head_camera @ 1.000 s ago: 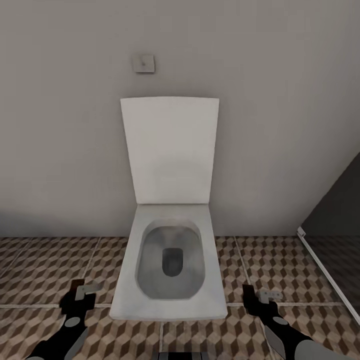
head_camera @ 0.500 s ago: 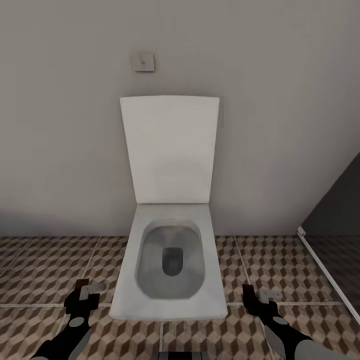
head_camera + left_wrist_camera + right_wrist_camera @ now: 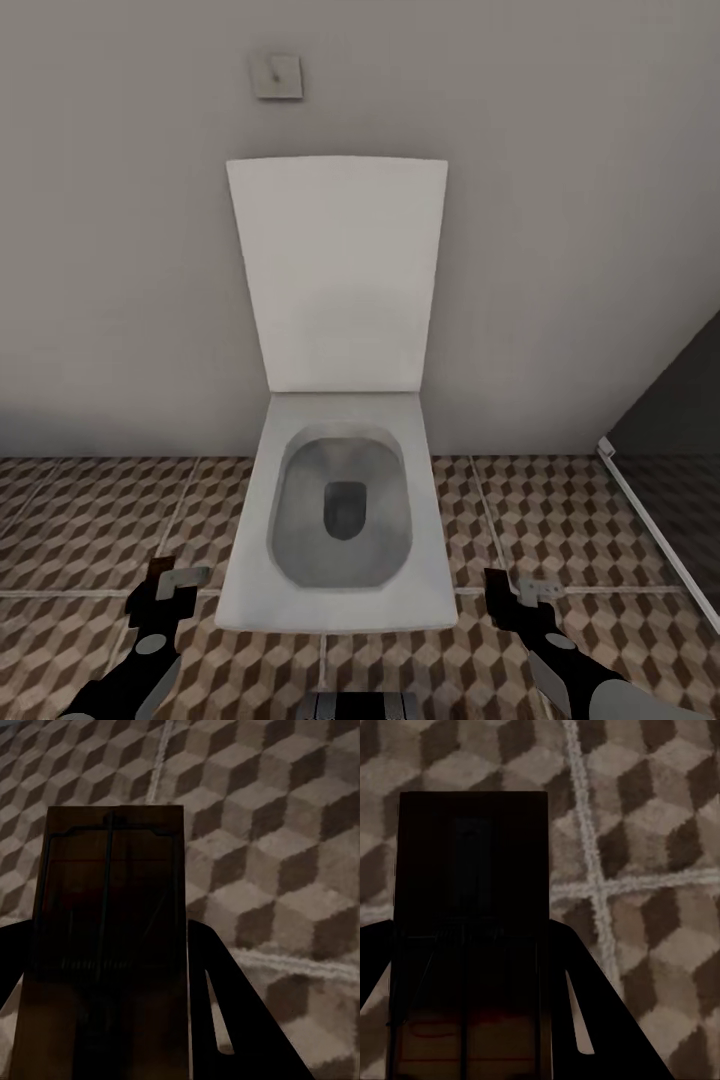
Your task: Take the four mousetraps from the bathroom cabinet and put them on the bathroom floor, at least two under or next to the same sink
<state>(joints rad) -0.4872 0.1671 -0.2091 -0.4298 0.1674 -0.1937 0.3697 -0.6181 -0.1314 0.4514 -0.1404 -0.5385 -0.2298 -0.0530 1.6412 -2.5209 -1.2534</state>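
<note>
Each pincer (image 3: 112, 1020) (image 3: 472, 1020) grips a mousetrap (image 3: 105, 945) (image 3: 472, 930) lengthwise, its long axis pointing forward along the fingers.

Cut off, dimmed, half-seen

Running off the lower edge in both wrist views: the left mousetrap (image 3: 105, 945) and the right mousetrap (image 3: 472, 937), both in deep shadow, metal parts barely readable, printed lettering too blurred to read. Hiding part of the bathroom floor (image 3: 560, 520): the toilet (image 3: 340, 520). Being clipped by the head view's edges: both arms, a dark panel (image 3: 670, 440) at right, a striped grey object (image 3: 360, 705) at bottom centre, too little showing to tell.
</note>
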